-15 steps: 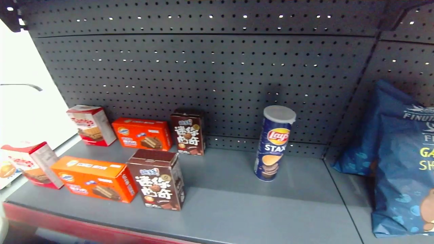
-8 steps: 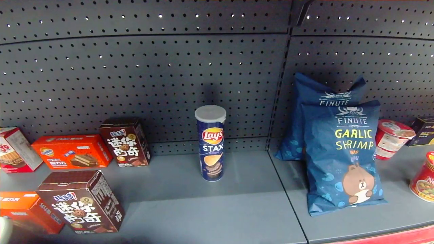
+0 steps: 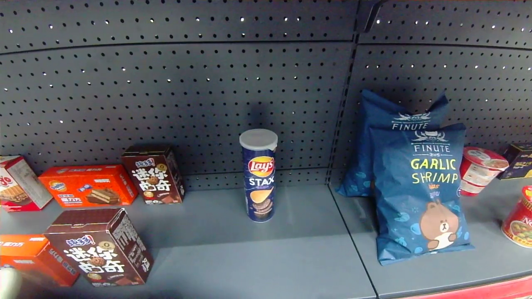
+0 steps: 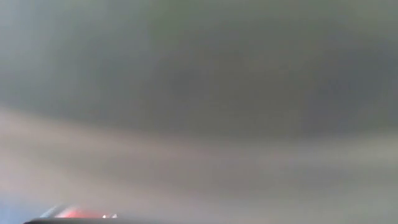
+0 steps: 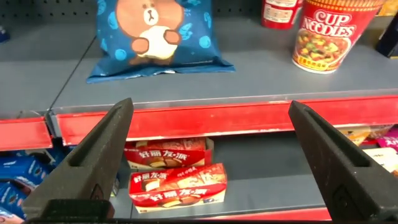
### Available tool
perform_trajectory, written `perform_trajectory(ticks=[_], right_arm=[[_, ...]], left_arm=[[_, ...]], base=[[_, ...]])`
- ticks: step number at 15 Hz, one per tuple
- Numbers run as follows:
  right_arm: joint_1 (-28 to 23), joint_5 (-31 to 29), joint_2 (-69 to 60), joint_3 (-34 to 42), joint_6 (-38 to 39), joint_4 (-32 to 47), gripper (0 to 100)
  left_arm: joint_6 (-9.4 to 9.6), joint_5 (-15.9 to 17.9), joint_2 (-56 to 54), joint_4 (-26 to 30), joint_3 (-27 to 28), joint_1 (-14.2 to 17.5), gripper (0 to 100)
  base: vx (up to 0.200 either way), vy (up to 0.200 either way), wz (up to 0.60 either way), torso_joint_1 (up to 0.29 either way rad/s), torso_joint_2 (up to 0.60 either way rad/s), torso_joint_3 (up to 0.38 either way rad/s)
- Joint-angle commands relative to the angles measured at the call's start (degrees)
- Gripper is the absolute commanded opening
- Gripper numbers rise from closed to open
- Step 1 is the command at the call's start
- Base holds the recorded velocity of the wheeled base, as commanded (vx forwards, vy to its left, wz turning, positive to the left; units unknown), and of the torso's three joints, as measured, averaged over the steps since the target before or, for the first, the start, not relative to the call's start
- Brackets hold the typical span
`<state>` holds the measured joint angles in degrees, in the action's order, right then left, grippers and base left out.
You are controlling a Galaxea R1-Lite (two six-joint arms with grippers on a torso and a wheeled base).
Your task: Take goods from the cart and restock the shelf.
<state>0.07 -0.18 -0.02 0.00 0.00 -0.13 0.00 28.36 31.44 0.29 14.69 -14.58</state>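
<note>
Right claw [image 5: 210, 106] spread wide, empty, facing shelf [image 3: 266, 257] edge. Chip can [image 3: 258, 176] upright mid-shelf. Orange box [image 3: 25, 254] cut off left; cup [image 3: 518, 219] cut off right. Lower boxes [image 5: 177, 183] partly hidden.

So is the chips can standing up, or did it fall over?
Standing up. The chips can sits on its bottom on the shelf, with its grey lid on top and nothing leaning on it.
</note>
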Motion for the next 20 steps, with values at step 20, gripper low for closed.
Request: perform_trajectory(ticks=[20], right_arm=[[1.77,5.72,5.56,-4.83,-0.44,-0.39,100]], left_arm=[[0.26,-0.93,3.37,0.15,8.95,-4.67,0]], base=[[0.000,0.000,0.12,0.000,0.00,0.001]])
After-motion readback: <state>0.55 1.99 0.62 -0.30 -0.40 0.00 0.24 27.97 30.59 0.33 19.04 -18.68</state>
